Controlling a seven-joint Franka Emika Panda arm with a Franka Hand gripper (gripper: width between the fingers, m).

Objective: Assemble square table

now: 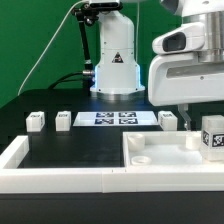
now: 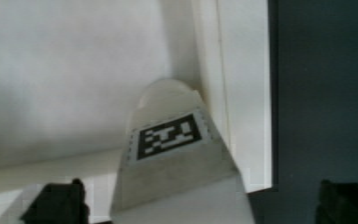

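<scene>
While gripper [image 2: 202,205] hangs wide, empty, above tagged leg [image 2: 169,140] | it sits beside slab [image 2: 78,70] edge | risk: off-centre closing could shove or tilt it off the slab.

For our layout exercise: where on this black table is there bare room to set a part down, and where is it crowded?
Free: the black table patch between the border wall, two legs, the marker board and the square tabletop. Crowded: the exterior view's right, where the open gripper, tabletop and two more legs gather.
</scene>
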